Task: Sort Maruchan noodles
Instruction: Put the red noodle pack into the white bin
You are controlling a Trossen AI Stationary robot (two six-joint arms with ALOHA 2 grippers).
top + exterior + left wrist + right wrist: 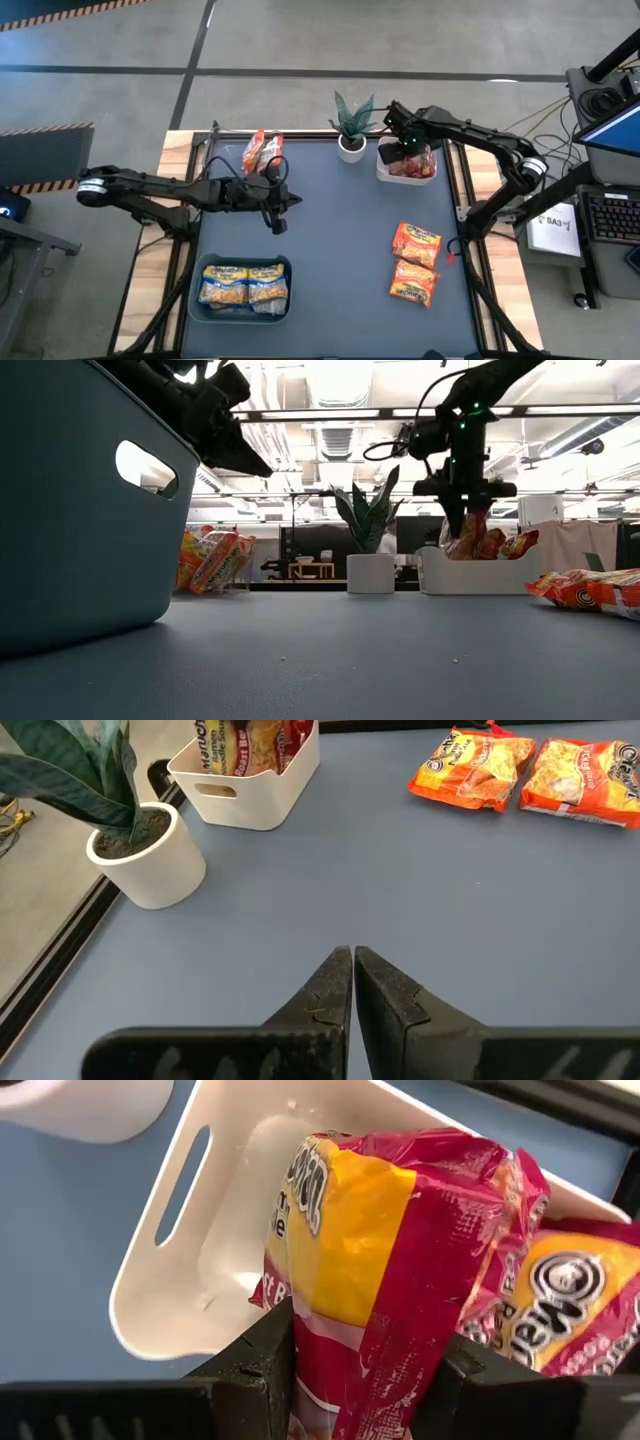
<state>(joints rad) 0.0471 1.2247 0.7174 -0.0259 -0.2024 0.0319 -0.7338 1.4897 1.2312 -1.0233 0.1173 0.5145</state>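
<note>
A red and yellow noodle packet (390, 1250) sits between the fingers of my right gripper (365, 1370), in the white bin (383, 165) at the table's far right. Another red packet (570, 1300) stands inside that bin. Two orange packets (417, 243) (413, 283) lie flat on the mat at the right. Yellow and blue packets (245, 283) lie in the blue bin (243, 259) at the near left. Orange and red packets (262, 152) lean at the far left edge. My left gripper (353, 955) hangs shut above the mat's middle left, touching nothing. My right gripper is part open, with the red and yellow packet between its two fingers (265, 1350), one at each flat face near the packet's upper end (340, 1370). The fingers come steeply from above. The packet stands between them (470, 540), its lower part inside the white bin.
A small potted plant (352, 125) stands just left of the white bin, close to my right arm. Bare blue mat (340, 250) lies between the two bins. The blue bin's wall (80, 510) fills the low view's left.
</note>
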